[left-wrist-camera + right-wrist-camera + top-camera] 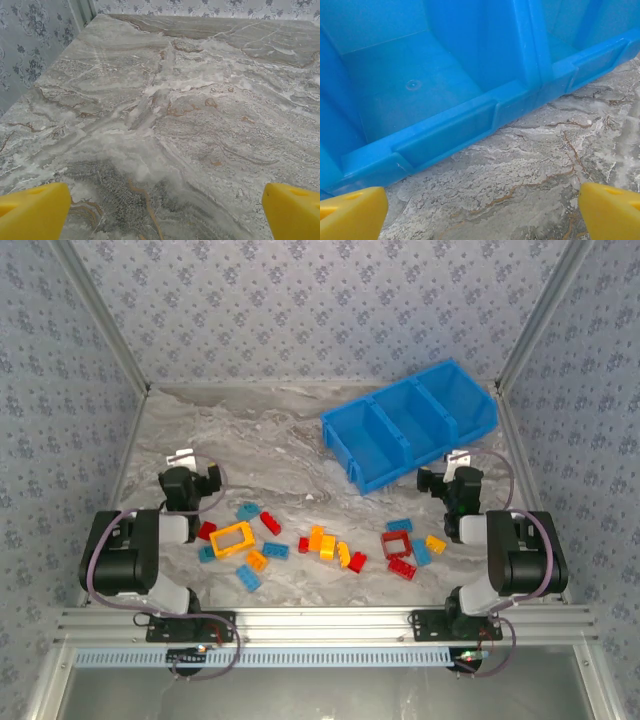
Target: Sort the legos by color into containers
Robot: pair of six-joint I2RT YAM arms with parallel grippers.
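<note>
The left fingers (30,212) are standing wide open and empty over the bare tabletop (165,115) at the left. The red, blue and yellow bricks (320,540) are lying scattered along the near tabletop in the middle. The right fingers (612,212) are gaping open, empty, just in front of the blue three-compartment bin (445,125) at far right.

A lab test cell: aluminium frame (320,618), wallpapered panels (300,300), marble-look tabletop (270,440).

Glossy blue plastic bin (445,135); smooth marble-look table (170,125); shiny plastic legos (330,545).
</note>
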